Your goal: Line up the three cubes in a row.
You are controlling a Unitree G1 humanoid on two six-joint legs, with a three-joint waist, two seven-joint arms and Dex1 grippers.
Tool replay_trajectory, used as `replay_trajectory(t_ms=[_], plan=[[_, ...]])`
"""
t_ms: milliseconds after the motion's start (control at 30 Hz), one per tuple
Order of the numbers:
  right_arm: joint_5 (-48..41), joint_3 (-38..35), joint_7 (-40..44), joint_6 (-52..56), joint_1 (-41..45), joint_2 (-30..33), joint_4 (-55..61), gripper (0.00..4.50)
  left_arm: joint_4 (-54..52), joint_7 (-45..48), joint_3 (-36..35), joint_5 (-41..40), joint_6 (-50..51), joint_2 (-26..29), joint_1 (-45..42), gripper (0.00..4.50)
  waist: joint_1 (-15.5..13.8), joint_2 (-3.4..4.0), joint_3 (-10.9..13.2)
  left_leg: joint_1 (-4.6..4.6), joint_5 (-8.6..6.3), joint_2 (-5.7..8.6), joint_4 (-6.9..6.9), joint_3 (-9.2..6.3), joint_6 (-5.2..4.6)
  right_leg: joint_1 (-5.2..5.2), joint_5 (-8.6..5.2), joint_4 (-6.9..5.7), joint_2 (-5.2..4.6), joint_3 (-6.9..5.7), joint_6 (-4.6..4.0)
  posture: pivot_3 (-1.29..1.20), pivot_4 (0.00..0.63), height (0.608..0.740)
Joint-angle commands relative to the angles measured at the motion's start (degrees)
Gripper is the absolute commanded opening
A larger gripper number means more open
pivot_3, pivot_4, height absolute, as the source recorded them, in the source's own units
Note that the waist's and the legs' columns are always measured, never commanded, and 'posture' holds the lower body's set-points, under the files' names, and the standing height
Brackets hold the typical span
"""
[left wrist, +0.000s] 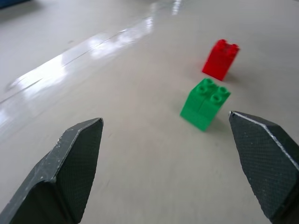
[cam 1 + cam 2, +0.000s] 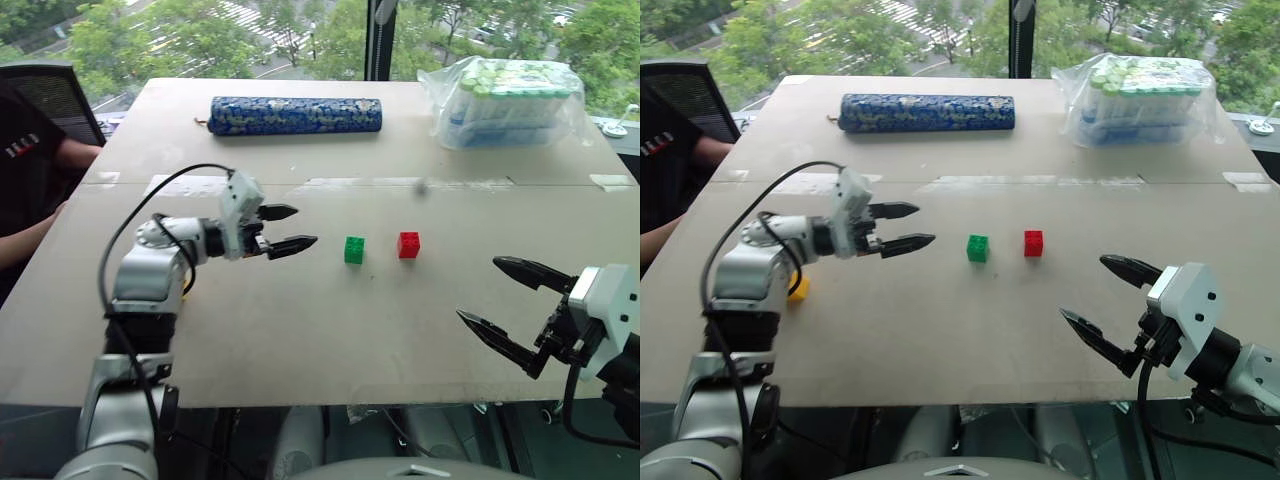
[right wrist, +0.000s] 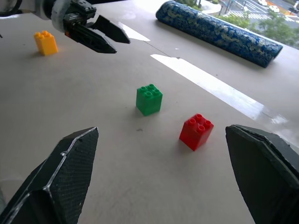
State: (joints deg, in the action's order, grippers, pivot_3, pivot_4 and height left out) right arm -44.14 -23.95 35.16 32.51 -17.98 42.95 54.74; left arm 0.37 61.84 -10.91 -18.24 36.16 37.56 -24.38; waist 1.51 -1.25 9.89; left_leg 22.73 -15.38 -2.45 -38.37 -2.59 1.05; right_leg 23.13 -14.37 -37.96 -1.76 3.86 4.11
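A green cube (image 2: 354, 250) and a red cube (image 2: 408, 245) stand side by side, a little apart, near the middle of the table. The yellow cube (image 2: 798, 290) sits further left, partly hidden behind my left forearm; it is plain in the right wrist view (image 3: 46, 42). My left gripper (image 2: 290, 229) hovers open and empty just left of the green cube, fingers pointing toward it. My right gripper (image 2: 508, 298) is open and empty near the table's front right edge, aimed at the cubes.
A long blue patterned roll (image 2: 296, 116) lies at the back of the table. A clear bag of tubes (image 2: 510, 100) sits at the back right. A person's arm (image 2: 25, 240) rests by the table's left edge. A taped seam (image 2: 420, 184) crosses the tabletop.
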Motion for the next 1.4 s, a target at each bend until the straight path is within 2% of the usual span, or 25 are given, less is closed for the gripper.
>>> replay_trajectory(t_ms=[33,100,233,467,833,1133,1200,1267,1333,1367,1400], plan=[[-1.09,3.59,1.75,-0.35,3.84,1.03,-1.92,4.50,-2.64,-7.80,-9.25,-0.78,4.86,3.73,4.56,4.39,-0.30,-0.01,0.00,-0.01,0.00,0.00,-0.02,-0.01,0.00,-0.02,0.00,0.00,0.01,0.00,0.00,0.00,0.150,0.740],[-0.80,5.78,3.01,-0.48,6.00,1.46,-3.67,4.50,-1.87,-10.88,-12.79,-0.55,6.40,5.27,7.88,4.39,-0.24,-0.01,0.00,-0.11,0.01,0.00,-0.03,0.00,0.01,-0.06,0.00,0.01,0.02,0.01,0.00,0.00,0.150,0.740],[-0.56,7.82,4.20,-0.45,8.44,2.15,-5.30,4.50,-6.45,-16.91,-17.16,-3.82,14.11,3.86,11.44,4.39,-1.19,-0.05,-0.01,-0.11,0.01,0.01,-0.03,-0.01,0.01,-0.08,0.00,0.02,0.00,-0.01,-0.01,0.00,0.150,0.740],[-0.35,8.94,4.95,-0.39,9.76,2.26,-6.25,4.50,-11.15,-21.74,-19.68,-5.94,17.44,3.28,18.47,4.39,-0.74,-0.10,-0.03,-0.04,0.00,0.07,0.02,-0.03,0.02,-0.07,0.00,0.08,-0.09,-0.04,-0.01,0.00,0.150,0.740],[0.27,9.45,5.14,-0.86,10.07,1.97,-6.71,4.50,-10.00,-22.40,-21.06,-5.73,12.66,5.23,25.17,4.39,-0.66,-0.11,-0.04,-0.10,0.00,0.07,0.01,-0.03,0.02,-0.08,0.00,0.06,-0.08,-0.05,-0.02,0.00,0.150,0.740],[-0.43,8.21,6.12,-1.11,8.90,2.25,-6.62,4.50,-10.56,-22.74,-22.20,-7.56,12.07,4.68,27.67,4.39,-0.73,-0.11,-0.04,-0.10,0.00,0.07,0.01,-0.01,0.02,-0.08,0.00,0.07,-0.09,-0.04,-0.02,0.00,0.150,0.740],[-1.01,7.75,6.91,-1.39,8.78,2.26,-6.59,4.50,-10.79,-23.13,-22.27,-8.01,11.84,4.30,27.92,3.87,-0.73,-0.11,-0.04,-0.10,0.00,0.07,0.01,-0.01,0.02,-0.08,0.00,0.06,-0.09,-0.03,-0.02,0.00,0.150,0.740],[-1.74,7.40,8.31,-1.91,8.85,2.47,-6.50,4.50,-11.06,-23.58,-21.95,-8.30,11.62,3.68,27.73,3.14,-0.71,-0.11,-0.04,-0.10,0.00,0.07,0.01,0.00,0.02,-0.08,0.00,0.06,-0.09,-0.03,-0.02,0.00,0.150,0.740],[-2.25,7.20,9.24,-2.15,9.02,2.64,-6.58,4.50,-11.62,-23.68,-21.58,-8.47,11.39,3.37,27.99,2.74,-0.72,-0.11,-0.04,-0.10,0.00,0.07,0.01,-0.01,0.02,-0.08,0.00,0.07,-0.09,-0.04,-0.02,0.00,0.150,0.740],[-2.29,7.14,9.50,-2.18,9.02,2.67,-6.63,4.50,-11.68,-23.54,-21.53,-8.67,11.07,3.32,28.05,2.19,-0.72,-0.11,-0.04,-0.10,0.00,0.07,0.01,0.00,0.02,-0.08,0.00,0.07,-0.09,-0.03,-0.02,0.00,0.150,0.740],[-2.30,7.08,9.83,-2.23,8.90,2.72,-6.62,4.50,-11.61,-23.43,-21.46,-8.85,10.69,3.36,28.06,1.94,-0.74,-0.12,-0.04,-0.10,0.00,0.07,0.01,0.01,0.02,-0.08,0.00,0.07,-0.10,-0.03,-0.02,0.00,0.150,0.740]])
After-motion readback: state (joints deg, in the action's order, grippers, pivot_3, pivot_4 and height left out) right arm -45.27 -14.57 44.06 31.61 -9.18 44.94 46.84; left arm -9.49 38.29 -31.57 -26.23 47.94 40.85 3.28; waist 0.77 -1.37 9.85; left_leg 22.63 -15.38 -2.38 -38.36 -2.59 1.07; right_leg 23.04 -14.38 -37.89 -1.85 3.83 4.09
